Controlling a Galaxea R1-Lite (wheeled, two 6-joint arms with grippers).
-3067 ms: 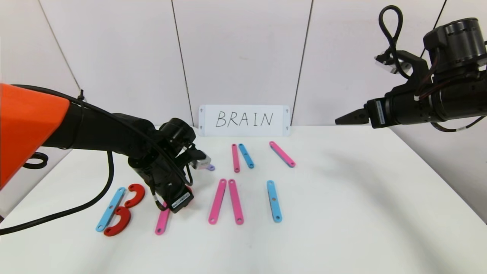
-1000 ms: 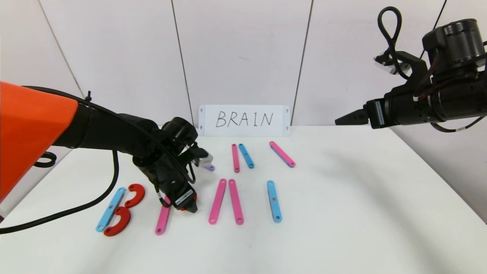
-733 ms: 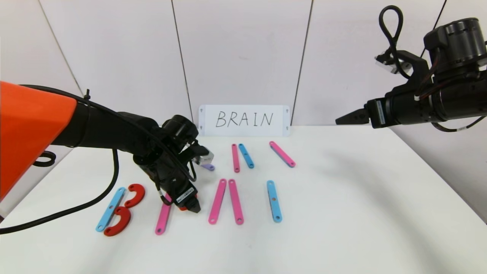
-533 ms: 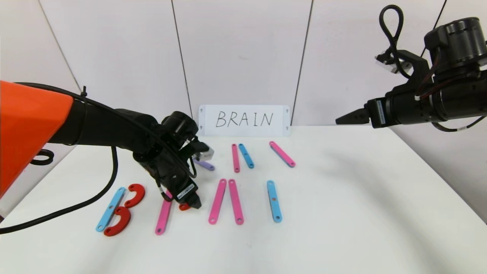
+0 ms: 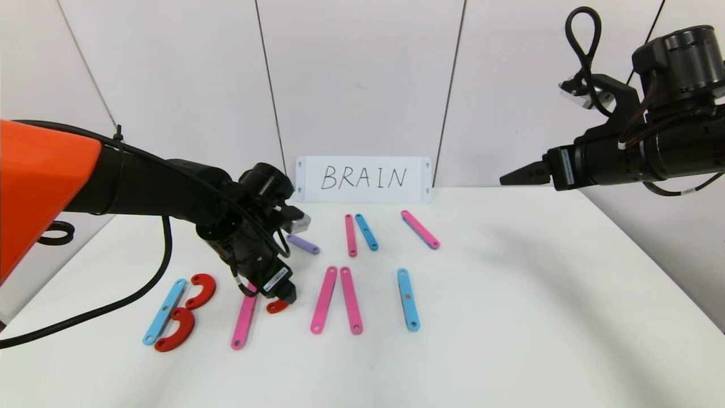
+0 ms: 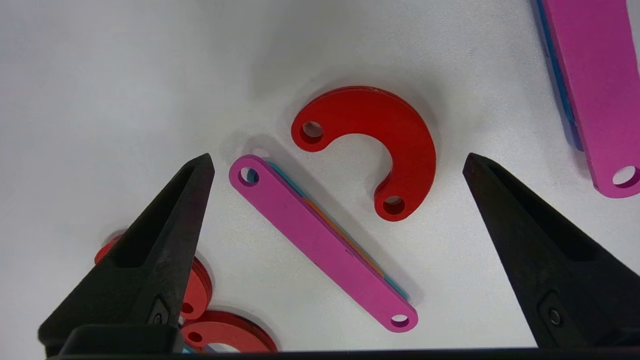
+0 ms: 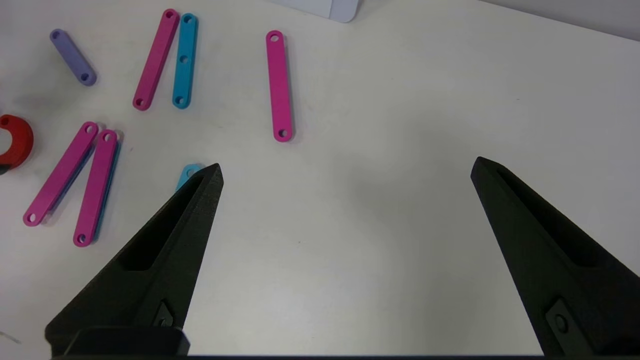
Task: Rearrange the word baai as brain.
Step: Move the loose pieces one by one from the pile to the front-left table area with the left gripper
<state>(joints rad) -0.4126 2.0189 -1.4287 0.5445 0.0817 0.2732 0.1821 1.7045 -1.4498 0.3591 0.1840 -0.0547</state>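
Left wrist view shows the left gripper [image 6: 335, 165] spread wide and empty above the red curve [image 6: 372, 145] lying beside a pink strip [image 6: 322, 240] at near left, apparently forming R; next, a leg strip; right gripper [image 7: 345, 170] parked, fingers apart.

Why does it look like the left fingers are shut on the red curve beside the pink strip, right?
Not shut: the left wrist view shows the left gripper with its fingers wide open, and the red curve lying free on the table beside the pink strip.
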